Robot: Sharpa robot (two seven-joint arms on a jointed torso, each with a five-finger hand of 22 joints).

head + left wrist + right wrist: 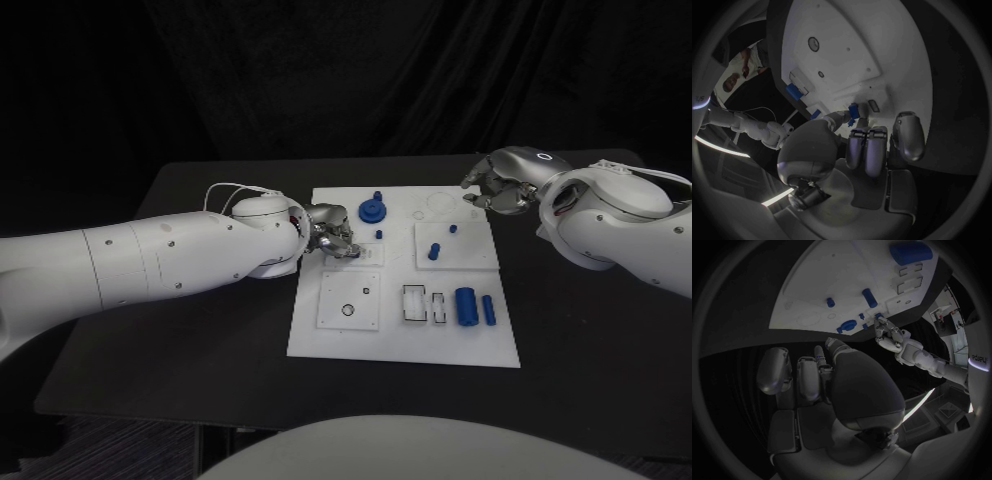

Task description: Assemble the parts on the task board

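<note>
Task board (405,352) is lying mid-table, partly populated. A blue gear-like part (372,211) is standing seated near the far edge; small blue pegs (436,251) are sitting in the raised block on the right side. A large blue cylinder (466,305) and a slimmer one (489,310) are lying loose near the empty slots, likely still awaiting placement.

Left hand (332,234) is hovering over the board's left edge, pinching a small blue part (854,111) between fingertips. Right hand (498,185) is hanging curled at the far right corner; whether it holds anything, cannot tell.

Judgement: roughly midway.
</note>
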